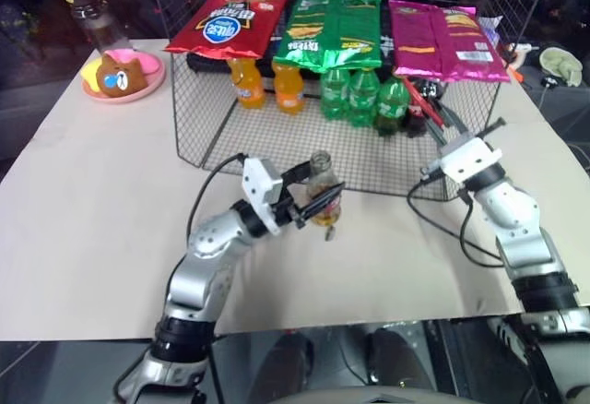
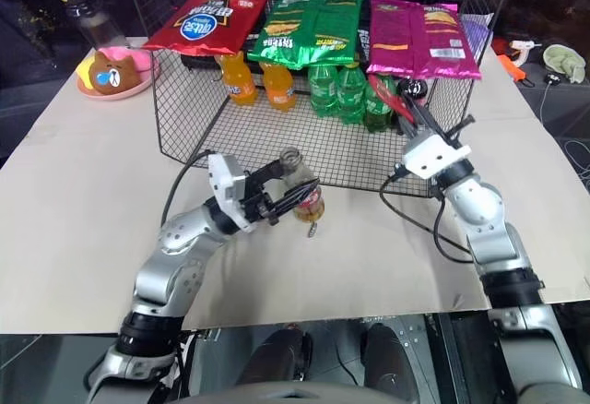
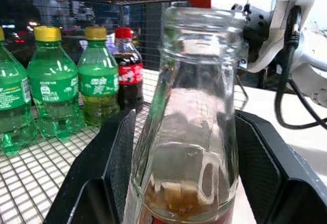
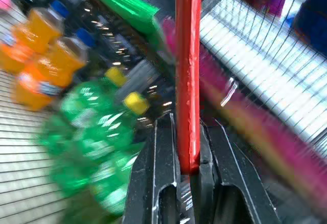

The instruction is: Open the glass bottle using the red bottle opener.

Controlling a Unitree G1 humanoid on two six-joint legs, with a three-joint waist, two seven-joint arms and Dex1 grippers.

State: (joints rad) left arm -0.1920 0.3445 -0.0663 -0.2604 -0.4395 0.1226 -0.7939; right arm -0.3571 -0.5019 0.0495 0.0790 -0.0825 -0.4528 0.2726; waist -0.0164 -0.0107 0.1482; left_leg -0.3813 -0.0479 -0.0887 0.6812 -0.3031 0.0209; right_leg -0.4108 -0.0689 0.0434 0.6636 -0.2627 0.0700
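Observation:
The glass bottle [image 1: 320, 172] sits between the two black fingers of my left gripper [image 1: 325, 192], just in front of the wire basket. It holds amber drink low down, and its pads press both sides of the bottle [image 3: 189, 106]. The bottle's mouth shows bare glass with no cap on it. My right gripper [image 4: 189, 127] is shut on the slim handle of the red bottle opener [image 4: 188, 55]. The opener [image 2: 402, 104] is raised over the basket's right corner, well to the right of the bottle and apart from it.
The wire basket [image 1: 277, 141] holds orange soda bottles [image 1: 267, 81], green bottles [image 1: 364, 95] and a dark cola bottle [image 3: 126, 65]. Chip bags [image 1: 230, 17] lie on top. A pink plate [image 1: 152, 83] with a bear toy stands far left. Cables trail from both wrists.

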